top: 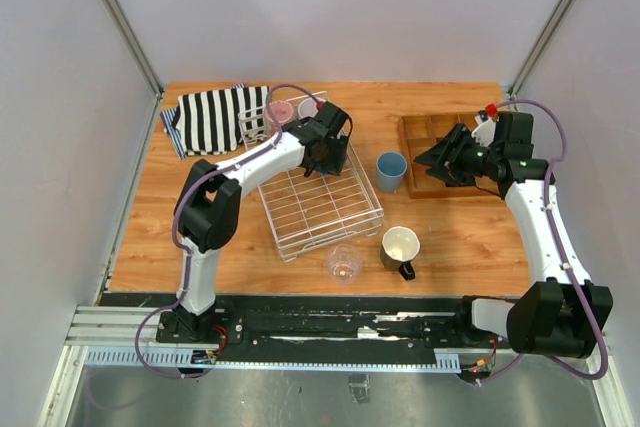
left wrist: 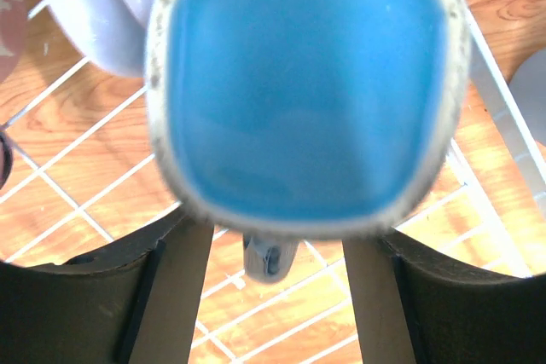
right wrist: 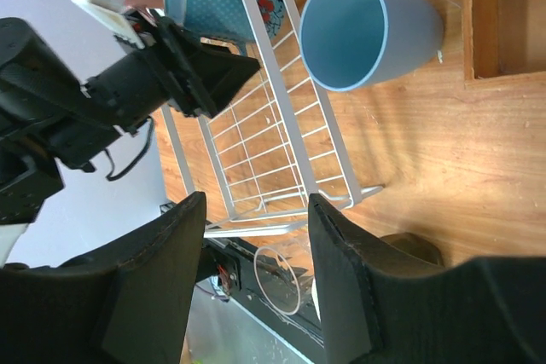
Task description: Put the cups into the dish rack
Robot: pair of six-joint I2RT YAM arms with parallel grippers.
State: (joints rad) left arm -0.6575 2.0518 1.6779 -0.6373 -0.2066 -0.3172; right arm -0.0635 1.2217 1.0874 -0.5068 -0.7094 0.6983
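Tumbler point(top: 391, 171), clear glass point(top: 343, 263), dark mug point(top: 400, 250) stand beside the dish rack point(top: 322, 209).

light: bright, even | shadows: soft | left-wrist mug point(left wrist: 303, 91) blurred, probably too close

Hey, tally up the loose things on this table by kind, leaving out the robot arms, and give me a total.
Cups: 6 (pink mug, grey-lilac cup, blue mug, light blue tumbler, dark mug, clear glass)
Dish rack: 1
Wooden tray: 1
Striped cloth: 1
Total: 9
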